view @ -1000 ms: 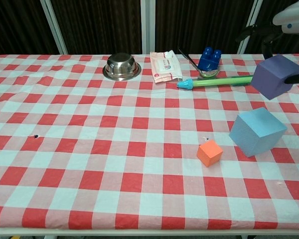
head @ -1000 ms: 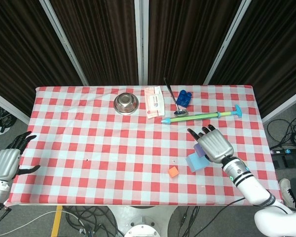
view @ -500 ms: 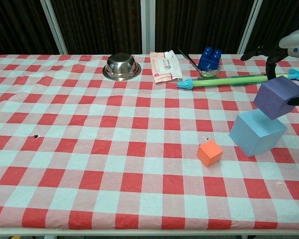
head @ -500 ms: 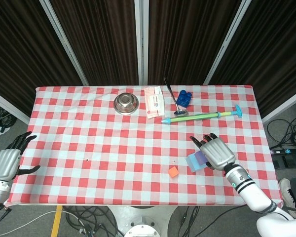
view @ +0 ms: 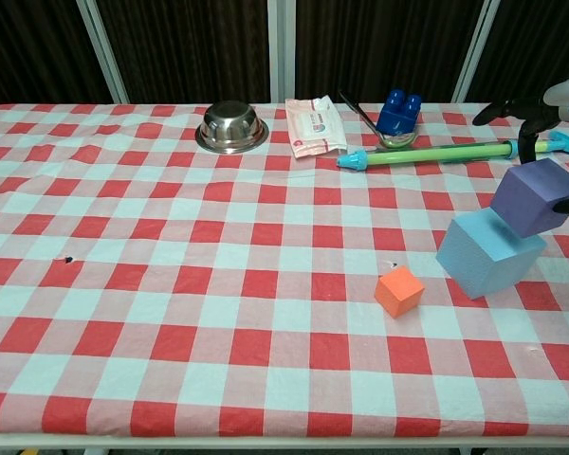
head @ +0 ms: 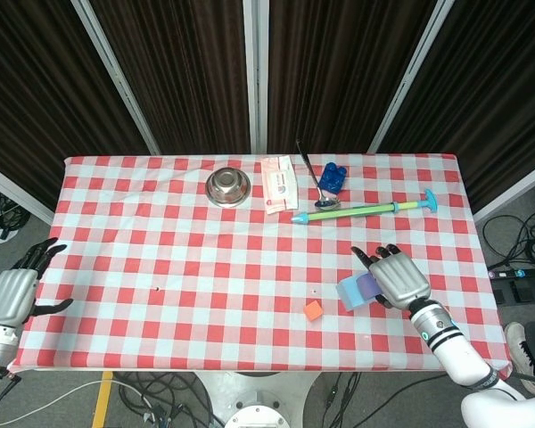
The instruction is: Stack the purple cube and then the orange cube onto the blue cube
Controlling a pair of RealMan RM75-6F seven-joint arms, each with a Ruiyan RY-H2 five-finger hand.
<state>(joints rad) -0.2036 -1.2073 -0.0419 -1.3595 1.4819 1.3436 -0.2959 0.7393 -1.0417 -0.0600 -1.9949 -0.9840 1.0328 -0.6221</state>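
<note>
Purple cube tilted atop blue cube, gripped by right hand to settle flat. Orange cube waiting at eight o'clock. Left hand idle, fingers spread, off desk.

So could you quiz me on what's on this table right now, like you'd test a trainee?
1. True or false: the orange cube lies on the tablecloth, apart from the blue cube.
2. Which hand holds the purple cube? A) left hand B) right hand
3. Fill in: the steel bowl sits ______ down.

Key:
1. True.
2. B; the left hand hangs off the table's edge, holding nothing.
3. Upside.
</note>
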